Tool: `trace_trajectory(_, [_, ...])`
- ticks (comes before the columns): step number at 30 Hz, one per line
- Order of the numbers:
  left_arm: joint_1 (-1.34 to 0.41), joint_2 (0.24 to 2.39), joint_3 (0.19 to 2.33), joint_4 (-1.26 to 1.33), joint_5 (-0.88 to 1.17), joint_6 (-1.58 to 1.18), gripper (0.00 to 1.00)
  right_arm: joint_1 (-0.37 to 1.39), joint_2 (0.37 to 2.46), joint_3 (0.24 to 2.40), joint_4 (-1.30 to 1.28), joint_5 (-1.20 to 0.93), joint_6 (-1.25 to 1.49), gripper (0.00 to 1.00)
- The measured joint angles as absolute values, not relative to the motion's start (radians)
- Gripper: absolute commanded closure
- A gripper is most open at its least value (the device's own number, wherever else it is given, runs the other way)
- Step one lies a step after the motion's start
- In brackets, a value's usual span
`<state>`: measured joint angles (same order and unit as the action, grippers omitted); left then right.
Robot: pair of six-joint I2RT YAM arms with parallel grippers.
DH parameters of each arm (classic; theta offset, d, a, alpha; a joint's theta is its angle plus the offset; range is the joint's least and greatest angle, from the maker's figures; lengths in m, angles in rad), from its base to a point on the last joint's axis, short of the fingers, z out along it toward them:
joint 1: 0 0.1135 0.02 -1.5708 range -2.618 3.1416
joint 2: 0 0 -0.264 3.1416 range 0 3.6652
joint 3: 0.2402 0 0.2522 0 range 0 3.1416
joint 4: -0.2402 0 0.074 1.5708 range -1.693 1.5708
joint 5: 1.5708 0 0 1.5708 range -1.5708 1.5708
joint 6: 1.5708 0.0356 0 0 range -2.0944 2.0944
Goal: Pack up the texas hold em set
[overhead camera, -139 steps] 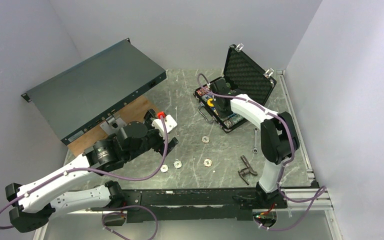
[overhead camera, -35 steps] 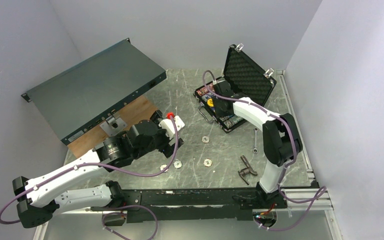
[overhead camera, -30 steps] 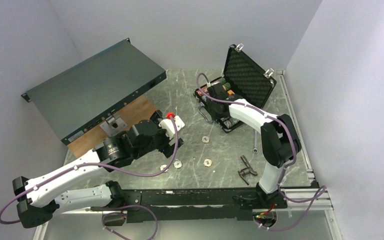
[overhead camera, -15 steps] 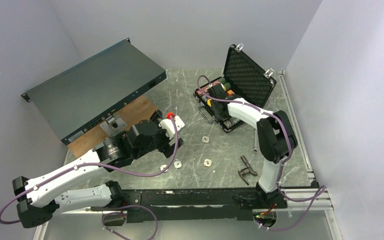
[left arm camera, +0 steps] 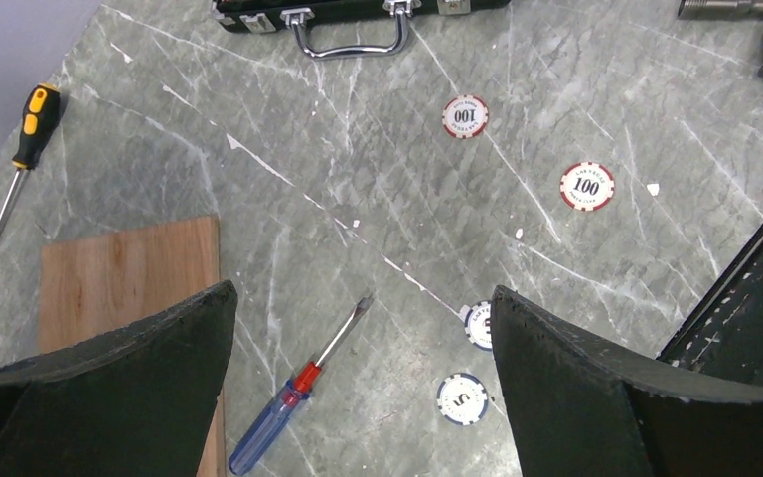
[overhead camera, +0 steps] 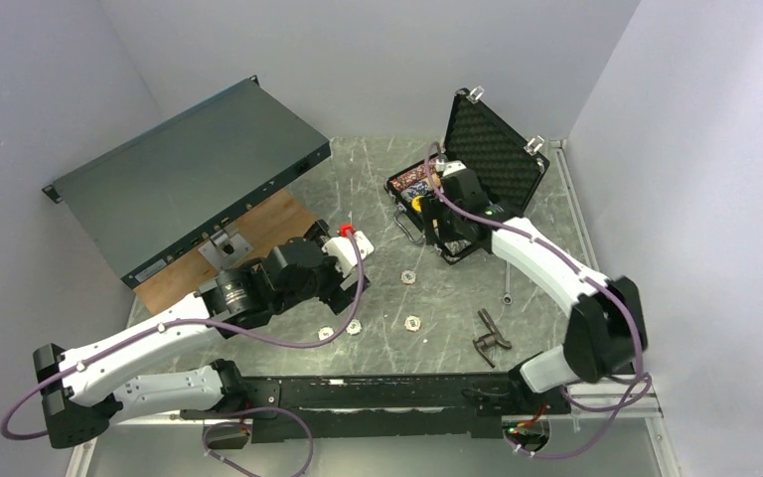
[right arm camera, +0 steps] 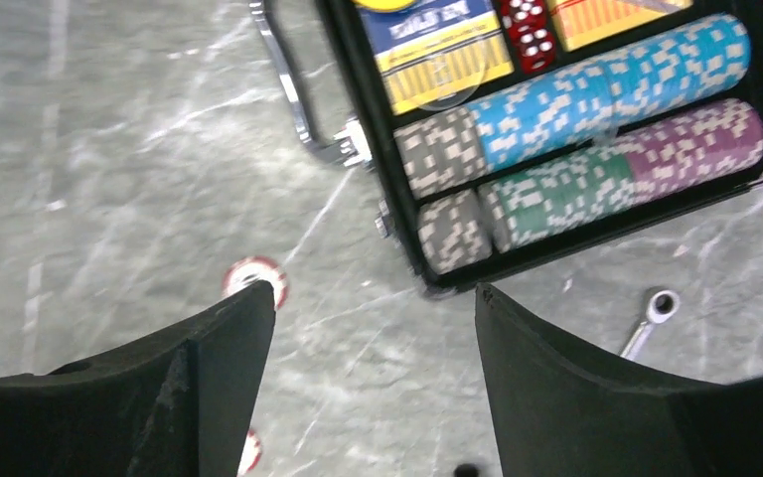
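Observation:
The black briefcase point(overhead camera: 457, 243) lies open at the back right, its foam lid point(overhead camera: 492, 149) upright. Rows of poker chips point(right arm camera: 576, 139) and a blue-yellow card deck point(right arm camera: 437, 45) fill it. My right gripper point(right arm camera: 375, 290) point(overhead camera: 444, 231) hovers open and empty above the case's near corner. A red-white chip point(right arm camera: 253, 273) shows by its left finger. My left gripper point(left arm camera: 363, 293) point(overhead camera: 343, 283) hangs wide open over the table. Two blue-white chips point(left arm camera: 462, 397) point(left arm camera: 479, 325) lie by its right finger. Two red-white 100 chips point(left arm camera: 465, 116) point(left arm camera: 587, 186) lie farther off.
A red-blue screwdriver point(left arm camera: 293, 397) lies between my left fingers, beside a wooden board point(left arm camera: 129, 288). A yellow-black screwdriver point(left arm camera: 22, 149) is far left. A small wrench point(overhead camera: 508, 288) and a dark metal piece point(overhead camera: 490, 333) lie near the case. A grey rack unit point(overhead camera: 189, 169) fills the back left.
My right gripper has opened wider and drawn back from inside the case, its elbow swinging out to the right. My left arm has shifted slightly right toward the loose chips.

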<state>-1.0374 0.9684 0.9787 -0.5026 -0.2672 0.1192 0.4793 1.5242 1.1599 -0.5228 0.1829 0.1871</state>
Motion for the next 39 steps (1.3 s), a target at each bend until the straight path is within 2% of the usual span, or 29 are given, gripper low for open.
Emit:
trace_trajectory(6, [-1.037,1.016,0.984,-0.501,-0.247,0.106,0.01,0.481,1.320,0.968,-0.449,0.013,0.285,0.18])
trace_trajectory(12, [-1.037,1.066,1.005,-0.483,-0.198,0.013,0.01,0.493,1.343,0.798,-0.385,-0.114,0.406,0.15])
trace_trajectory(20, [-1.037,1.068,0.968,-0.427,-0.177,-0.197,0.01,0.637,1.501,0.870,-0.369,-0.019,0.423,0.16])
trace_trajectory(23, [-1.038,1.047,0.957,-0.443,-0.206,-0.230,0.01,0.638,1.562,0.913,-0.373,0.029,0.391,0.20])
trace_trajectory(29, [-1.037,0.977,0.937,-0.506,-0.257,-0.255,0.01,0.638,1.593,0.935,-0.392,0.072,0.366,0.19])
trace_trajectory(33, [-1.037,1.033,0.937,-0.504,-0.257,-0.295,0.01,0.637,1.492,0.906,-0.405,0.144,0.410,0.18])
trace_trajectory(39, [-1.037,1.312,0.995,-0.503,-0.245,-0.397,0.05,0.522,1.177,0.775,-0.458,0.289,0.578,0.19])
